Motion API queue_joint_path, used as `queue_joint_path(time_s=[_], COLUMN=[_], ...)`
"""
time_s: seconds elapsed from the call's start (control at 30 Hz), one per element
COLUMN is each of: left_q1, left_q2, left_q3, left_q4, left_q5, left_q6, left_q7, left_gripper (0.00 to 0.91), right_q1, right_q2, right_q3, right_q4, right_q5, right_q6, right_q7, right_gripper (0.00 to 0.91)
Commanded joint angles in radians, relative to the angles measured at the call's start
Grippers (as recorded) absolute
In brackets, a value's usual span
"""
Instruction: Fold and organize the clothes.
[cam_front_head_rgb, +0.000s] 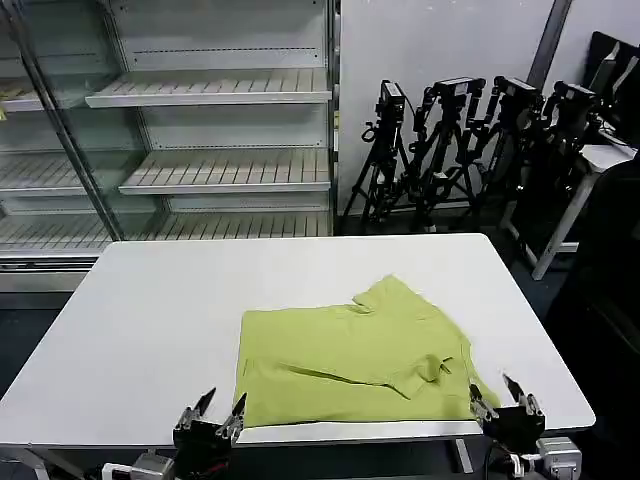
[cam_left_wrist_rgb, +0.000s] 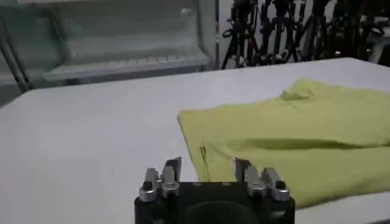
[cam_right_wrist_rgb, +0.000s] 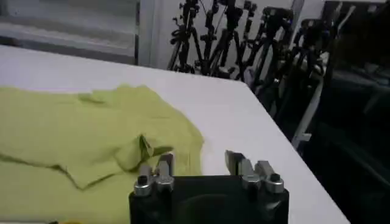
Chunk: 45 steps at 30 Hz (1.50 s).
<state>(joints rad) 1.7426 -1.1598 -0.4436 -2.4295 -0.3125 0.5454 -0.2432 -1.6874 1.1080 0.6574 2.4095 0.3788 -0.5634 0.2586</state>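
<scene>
— Fingers first: how do they stand on each side?

— Both sets are spread apart with nothing between them. The left gripper (cam_front_head_rgb: 211, 408) sits at the near edge of the white table (cam_front_head_rgb: 150, 320), its two fingertips (cam_left_wrist_rgb: 173, 164) wide of each other and gripping only air. The right gripper (cam_front_head_rgb: 507, 397) is the same at the near right corner: fingers (cam_right_wrist_rgb: 233, 159) parted, nothing held.

— And the shirt, relative to those fingers?

— The lime T-shirt (cam_front_head_rgb: 350, 355) lies on the table, partly folded into a rough rectangle, beyond and between the two grippers. In the left wrist view (cam_left_wrist_rgb: 286, 140) its near left corner lies just past the left fingertips, off toward the right gripper's side; I cannot tell whether the inner fingertip touches the cloth. In the right wrist view (cam_right_wrist_rgb: 79, 134) the fabric's near right edge runs just ahead of the right gripper's inner finger, while the outer finger stands over bare tabletop.

— Is it flat?

— Mostly. A rumpled fold, seemingly a sleeve, bunches just beyond the right fingers, and a small peak of cloth rises at the far edge. Only plain yellow-green cloth faces up.

— What's behind?

— White shelving (cam_front_head_rgb: 210, 95) past the table's far left, and black tripods (cam_front_head_rgb: 450, 150) past its far right, well apart from either gripper.
</scene>
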Motion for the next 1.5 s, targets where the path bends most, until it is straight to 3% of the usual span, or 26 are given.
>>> queue_joint_path(time_s=[0.03,0.3,0.57,0.97,1.5], left_q1=[-0.096,-0.321,-0.592,-0.829,-0.89], left_q2=[0.025,0.077,0.135,0.131,0.1], left_q3=[-0.034,0.011,0.105,0.255,0.327], left_q4=[0.0,0.169,0.391,0.605,0.691], left_q5=[-0.088,-0.194,-0.319,-0.401,-0.463], left_q6=[0.026,0.033,0.035,0.035,0.036], left_q7=[-0.009,-0.018,-0.073,-0.135,-0.168], left_gripper=[0.907,0.907,0.907,0.907,0.907], right_q1=[0.138,0.531,0.857,1.061,1.157], right_q2=[-0.05,-0.082,-0.055,0.02,0.084], right_q3=[-0.002,-0.281,-0.473,-0.615,-0.668], right_q4=[-0.034,-0.316,-0.577,-0.854,-1.049], right_q5=[0.081,0.123,0.19,0.254,0.324], right_q6=[-0.006,-0.016,-0.017,-0.018,-0.019], right_q7=[0.016,0.063,0.083,0.09,0.088], right_gripper=[0.907,0.907,0.907,0.907,0.907])
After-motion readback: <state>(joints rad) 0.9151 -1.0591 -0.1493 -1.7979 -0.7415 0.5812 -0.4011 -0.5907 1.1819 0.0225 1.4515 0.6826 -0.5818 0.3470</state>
